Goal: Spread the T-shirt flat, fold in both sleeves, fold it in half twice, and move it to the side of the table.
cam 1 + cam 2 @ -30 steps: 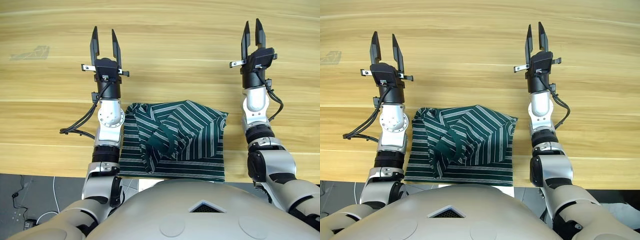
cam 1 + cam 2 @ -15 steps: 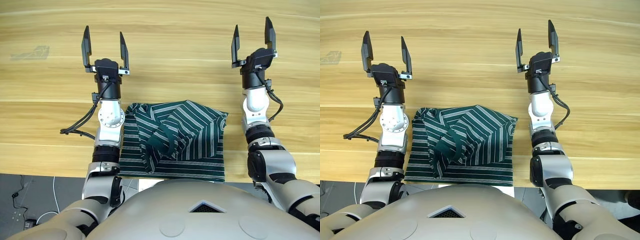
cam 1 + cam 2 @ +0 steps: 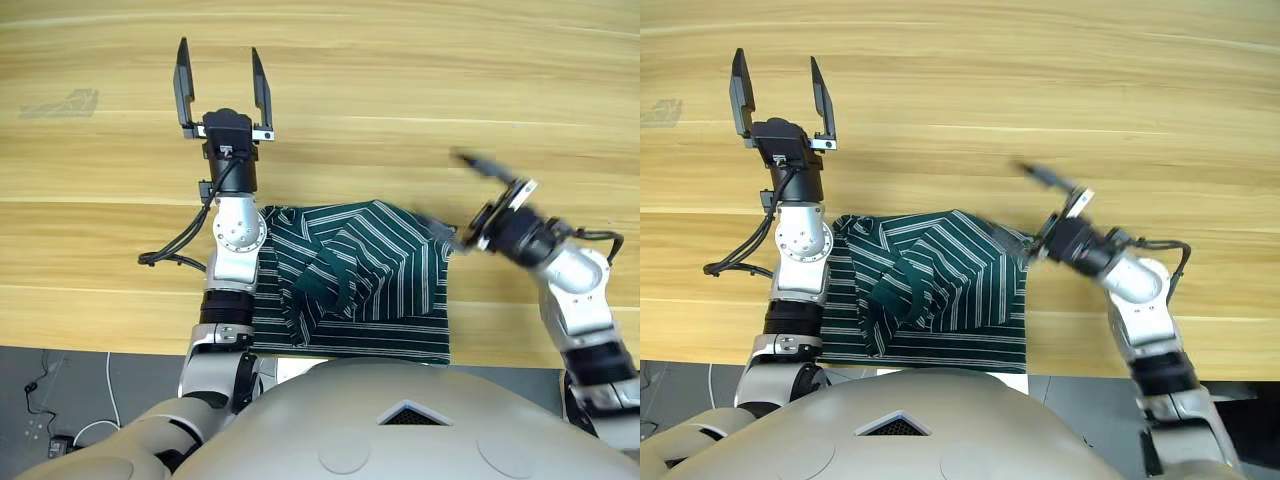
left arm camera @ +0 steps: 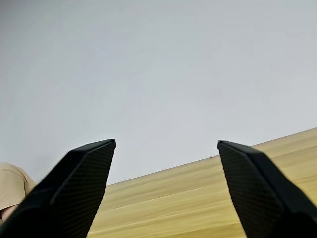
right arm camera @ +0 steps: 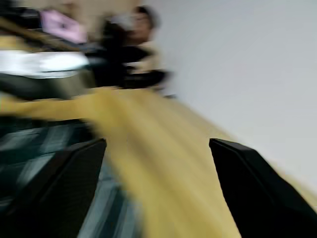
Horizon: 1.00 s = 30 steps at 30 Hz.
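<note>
Right gripper (image 3: 438, 187) swung in to T-shirt (image 3: 350, 280) far-right corner, fingers spread wide. Left gripper (image 3: 218, 50) also wide, beyond far-left corner.

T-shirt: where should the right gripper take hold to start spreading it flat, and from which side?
Probably its far right corner, coming in from the right. The T-shirt lies bunched at the near edge of the table, and that corner looks like a loose, exposed edge. The open right gripper is close by it.

Bright, even light, faint shadows on the table (image 3: 400, 60), right gripper (image 3: 440, 187) motion-blurred, right wrist view smeared
</note>
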Each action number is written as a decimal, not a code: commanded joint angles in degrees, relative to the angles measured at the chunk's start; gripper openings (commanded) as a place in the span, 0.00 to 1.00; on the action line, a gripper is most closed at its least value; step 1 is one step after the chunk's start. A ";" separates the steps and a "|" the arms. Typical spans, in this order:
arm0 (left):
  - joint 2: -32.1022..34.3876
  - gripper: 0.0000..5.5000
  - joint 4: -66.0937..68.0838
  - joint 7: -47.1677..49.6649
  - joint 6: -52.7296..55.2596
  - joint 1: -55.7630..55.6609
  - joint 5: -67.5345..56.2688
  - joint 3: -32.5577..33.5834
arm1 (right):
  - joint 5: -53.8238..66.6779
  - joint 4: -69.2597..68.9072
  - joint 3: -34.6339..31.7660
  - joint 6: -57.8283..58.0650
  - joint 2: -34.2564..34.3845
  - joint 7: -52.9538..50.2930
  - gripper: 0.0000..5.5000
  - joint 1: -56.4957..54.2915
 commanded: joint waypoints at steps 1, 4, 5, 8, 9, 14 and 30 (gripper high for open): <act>-0.29 0.69 -0.56 0.28 2.63 0.16 0.95 -0.56 | -5.82 -4.68 3.42 3.89 -3.22 3.96 0.70 3.25; -0.23 0.69 1.52 0.30 3.75 -0.87 1.62 -1.21 | -9.51 -5.17 6.19 5.09 -1.82 4.93 0.70 3.47; -0.15 0.69 1.96 0.34 3.94 -1.09 1.66 -1.33 | -8.99 -5.51 7.19 6.08 -1.10 5.37 0.70 3.41; 0.31 0.69 3.68 0.40 5.00 -1.71 2.38 -1.88 | -5.40 -7.56 9.66 10.57 0.33 6.91 0.70 3.57; 0.42 0.69 4.25 0.49 5.19 -1.90 2.52 -1.94 | -5.30 -7.46 10.26 11.48 1.03 7.04 0.70 3.40; 0.78 0.69 5.36 0.79 5.37 -2.37 2.47 -2.24 | -7.70 -3.91 12.09 12.56 4.15 6.61 0.70 3.00; 1.25 0.69 7.77 1.66 4.78 -3.17 2.15 -2.64 | -11.77 1.05 13.33 12.75 9.09 4.68 0.57 2.36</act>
